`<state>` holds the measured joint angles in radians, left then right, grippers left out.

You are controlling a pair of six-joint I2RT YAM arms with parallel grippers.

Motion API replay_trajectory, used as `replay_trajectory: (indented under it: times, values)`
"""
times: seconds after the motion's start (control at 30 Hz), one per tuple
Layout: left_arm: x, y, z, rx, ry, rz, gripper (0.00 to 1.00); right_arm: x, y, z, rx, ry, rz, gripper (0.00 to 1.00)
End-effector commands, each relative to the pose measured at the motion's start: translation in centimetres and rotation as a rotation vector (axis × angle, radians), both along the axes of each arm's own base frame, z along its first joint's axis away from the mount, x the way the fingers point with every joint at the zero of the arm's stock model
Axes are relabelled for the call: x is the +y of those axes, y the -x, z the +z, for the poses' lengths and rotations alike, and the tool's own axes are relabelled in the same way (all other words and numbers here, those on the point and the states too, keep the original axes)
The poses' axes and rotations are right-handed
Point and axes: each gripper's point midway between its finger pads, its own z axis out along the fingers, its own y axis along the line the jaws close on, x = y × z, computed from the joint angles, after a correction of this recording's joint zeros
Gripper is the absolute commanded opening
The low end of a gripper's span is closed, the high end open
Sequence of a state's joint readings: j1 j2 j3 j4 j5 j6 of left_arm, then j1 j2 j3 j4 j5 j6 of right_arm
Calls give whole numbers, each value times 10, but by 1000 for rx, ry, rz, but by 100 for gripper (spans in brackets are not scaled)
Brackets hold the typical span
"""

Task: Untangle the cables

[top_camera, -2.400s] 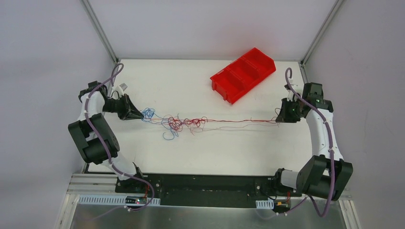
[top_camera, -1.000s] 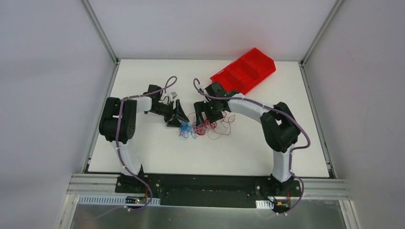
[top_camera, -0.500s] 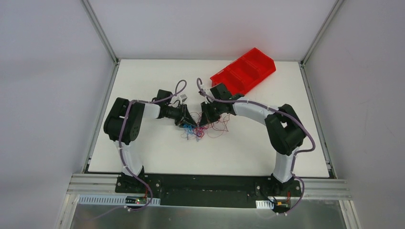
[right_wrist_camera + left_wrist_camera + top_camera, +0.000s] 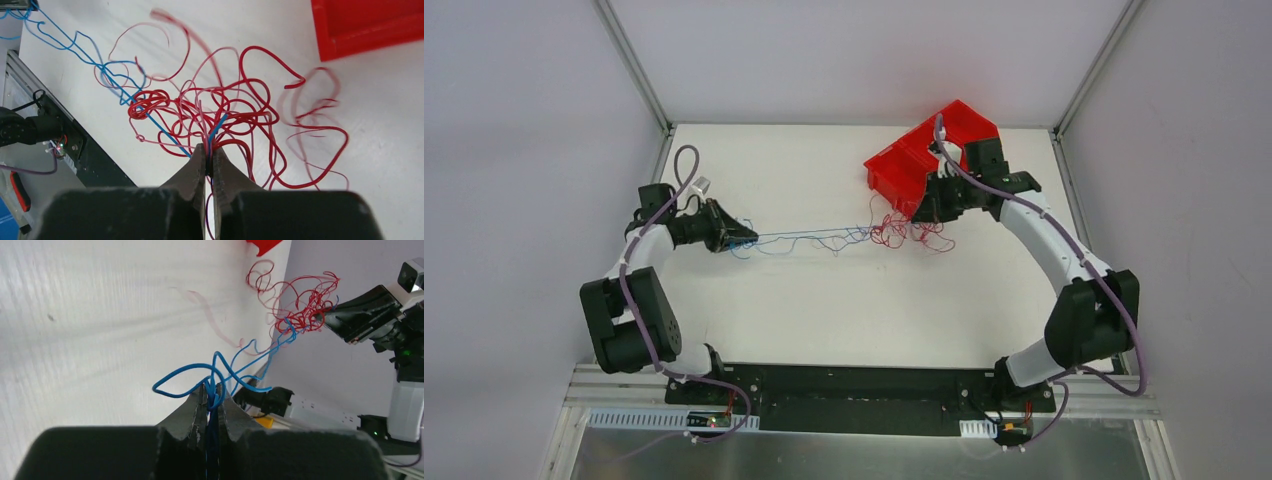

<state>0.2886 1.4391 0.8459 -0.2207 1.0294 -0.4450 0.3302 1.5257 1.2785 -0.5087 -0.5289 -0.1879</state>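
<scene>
red cables (image 4: pixel 150 98) in curly tangle, blue cable (image 4: pixel 804 238) stretched out leftward

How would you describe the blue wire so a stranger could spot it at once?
Look at the white table, between the red bin at the back and the left tool. A thin wavy wire stretches from that tool towards a clump of red wires beside the bin. It is one of several blue strands; its neighbours are blue and red.

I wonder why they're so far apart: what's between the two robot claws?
In the top view, a blue wire runs from the left gripper to the red tangle at the right gripper, above the table.
</scene>
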Motion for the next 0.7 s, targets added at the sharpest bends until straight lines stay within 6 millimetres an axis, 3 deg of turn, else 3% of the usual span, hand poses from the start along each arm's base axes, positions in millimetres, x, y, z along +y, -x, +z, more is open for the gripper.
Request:
replay_trajectory:
  times: [0.0,0.27,0.37,0.53,0.67]
  values:
    - [51,16,-7,54,-137,74,0,-70,24,2,44,153,-47,0]
    - [153,26,-14,127,-319,245,0,-142,28,26,42,176,-178,0]
    - [176,33,-21,154,-354,255,0,-155,32,32,52,158,-203,0]
    - [192,34,-23,164,-382,254,0,-150,45,36,74,130,-172,0]
    - [168,26,0,95,-293,223,0,-134,47,39,89,64,-152,0]
